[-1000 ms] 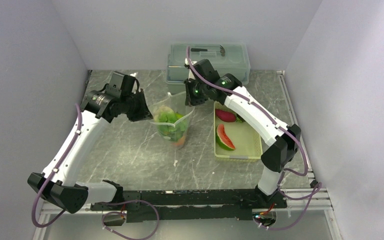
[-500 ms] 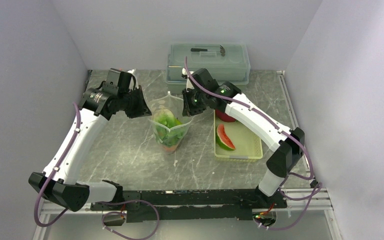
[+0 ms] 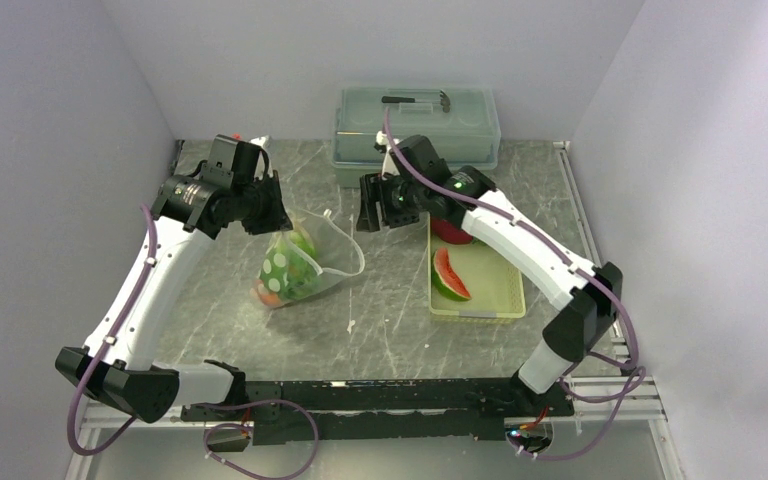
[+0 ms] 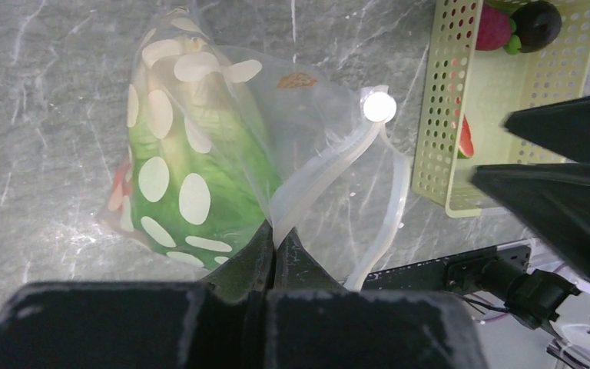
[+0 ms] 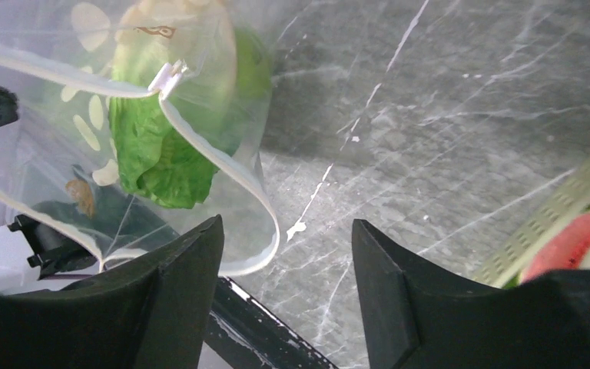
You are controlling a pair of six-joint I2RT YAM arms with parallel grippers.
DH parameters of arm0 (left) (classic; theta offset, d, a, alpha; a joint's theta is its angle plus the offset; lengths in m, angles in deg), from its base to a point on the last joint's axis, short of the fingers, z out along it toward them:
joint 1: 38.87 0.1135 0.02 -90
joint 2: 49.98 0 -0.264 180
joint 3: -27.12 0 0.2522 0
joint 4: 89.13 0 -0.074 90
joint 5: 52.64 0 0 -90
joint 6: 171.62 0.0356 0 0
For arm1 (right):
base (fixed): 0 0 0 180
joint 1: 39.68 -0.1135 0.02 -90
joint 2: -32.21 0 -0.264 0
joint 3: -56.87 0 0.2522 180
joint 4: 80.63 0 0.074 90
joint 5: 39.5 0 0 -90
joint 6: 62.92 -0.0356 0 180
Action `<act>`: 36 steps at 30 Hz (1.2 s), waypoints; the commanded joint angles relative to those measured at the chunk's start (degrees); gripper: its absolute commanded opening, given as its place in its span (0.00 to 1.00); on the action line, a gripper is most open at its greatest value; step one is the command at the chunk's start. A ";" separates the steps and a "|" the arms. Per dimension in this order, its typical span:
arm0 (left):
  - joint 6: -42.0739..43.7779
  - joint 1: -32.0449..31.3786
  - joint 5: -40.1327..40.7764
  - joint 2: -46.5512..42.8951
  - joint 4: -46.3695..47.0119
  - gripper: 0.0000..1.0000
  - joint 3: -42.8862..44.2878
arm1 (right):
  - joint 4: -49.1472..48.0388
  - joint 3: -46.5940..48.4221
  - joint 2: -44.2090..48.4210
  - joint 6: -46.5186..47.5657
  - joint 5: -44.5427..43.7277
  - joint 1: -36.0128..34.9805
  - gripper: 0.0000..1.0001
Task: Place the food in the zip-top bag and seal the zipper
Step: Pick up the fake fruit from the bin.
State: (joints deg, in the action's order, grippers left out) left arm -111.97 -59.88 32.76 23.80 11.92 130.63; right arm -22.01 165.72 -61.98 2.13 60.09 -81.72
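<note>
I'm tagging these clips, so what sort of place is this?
Probably a robot test cell: a left arm and right arm bolted to a table, plain walls around it, toy watermelon in a tray.

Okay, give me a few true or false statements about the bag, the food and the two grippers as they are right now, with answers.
1. The left gripper is shut on the mouth edge of the zip-top bag. True.
2. The right gripper grips the bag as well. False: its jaws stand open and empty beside the bag.
3. The lettuce is inside the bag. True.
4. The watermelon slice is in the bag. False: it lies in the tray.
5. The zipper is sealed. False: the bag's mouth gapes open.
</note>
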 commanded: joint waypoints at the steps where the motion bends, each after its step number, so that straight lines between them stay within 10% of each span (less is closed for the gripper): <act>1: 2.22 0.19 1.93 -0.31 1.02 0.00 1.97 | 1.16 1.48 7.61 1.25 -3.35 2.30 0.68; 18: 3.91 0.27 2.74 2.53 0.29 0.00 3.86 | 12.13 -13.00 19.21 5.07 -12.19 16.45 0.73; 36: 7.46 0.35 3.10 3.13 -0.62 0.00 4.51 | -9.01 -39.60 16.95 -0.02 -5.60 21.30 0.77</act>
State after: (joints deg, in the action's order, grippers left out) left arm -107.16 -59.84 35.73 27.14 10.76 132.71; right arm -21.88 128.06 -43.47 3.38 52.63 -60.83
